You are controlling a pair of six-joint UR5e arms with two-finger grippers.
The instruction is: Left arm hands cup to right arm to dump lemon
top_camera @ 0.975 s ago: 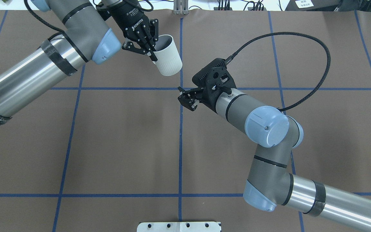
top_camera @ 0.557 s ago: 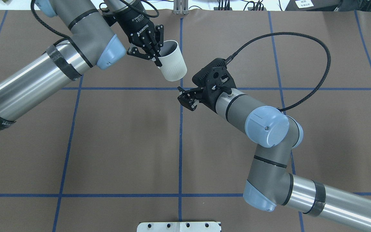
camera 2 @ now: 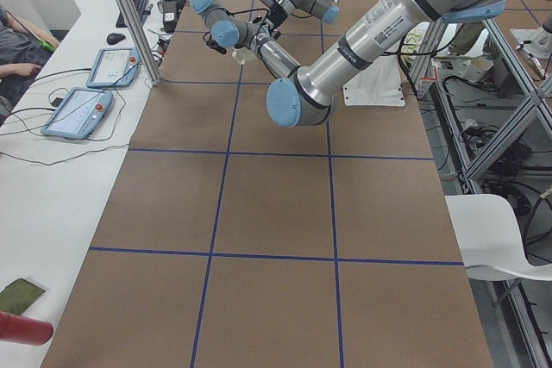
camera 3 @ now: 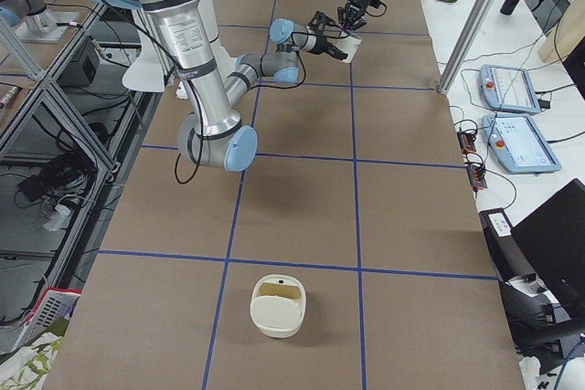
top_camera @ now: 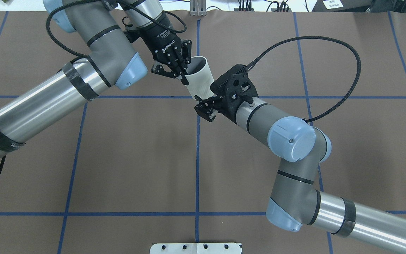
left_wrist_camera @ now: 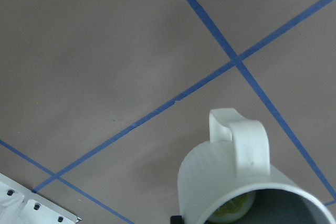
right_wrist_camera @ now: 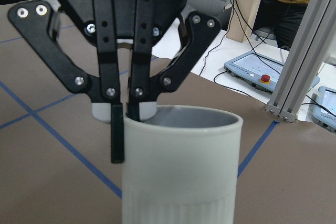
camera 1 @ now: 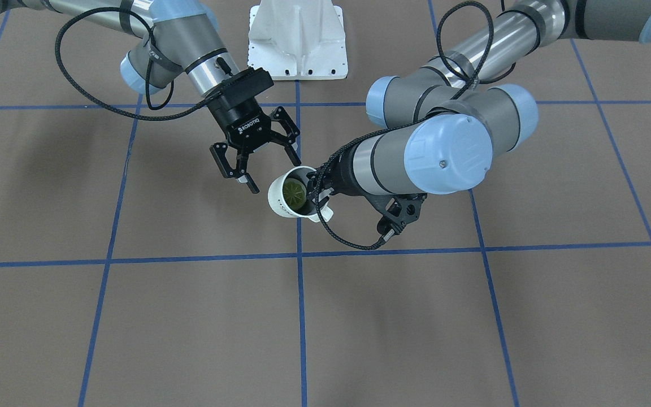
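The white ribbed cup (top_camera: pixel 200 78) hangs above the table with its mouth tilted up. My left gripper (top_camera: pixel 184 75) is shut on the cup's rim, one finger inside and one outside, as the right wrist view (right_wrist_camera: pixel 126 129) shows. The lemon (camera 1: pixel 293 191) lies inside the cup (camera 1: pixel 276 204) and also shows in the left wrist view (left_wrist_camera: pixel 233 208), below the cup's handle (left_wrist_camera: pixel 247 142). My right gripper (top_camera: pixel 204 107) is open and empty, its fingers just at the cup's base. In the front view the right gripper (camera 1: pixel 272 169) is spread wide beside the cup.
A white mount plate (top_camera: pixel 196 248) sits at the table's near edge, between the arms. A cream basket-like container (camera 3: pixel 277 305) stands at the table's end on my right. Blue tape lines cross the brown table (top_camera: pixel 136 151).
My left arm has carried the cup right and down until its base reaches the right gripper's fingers. The right arm has not moved and stays open.
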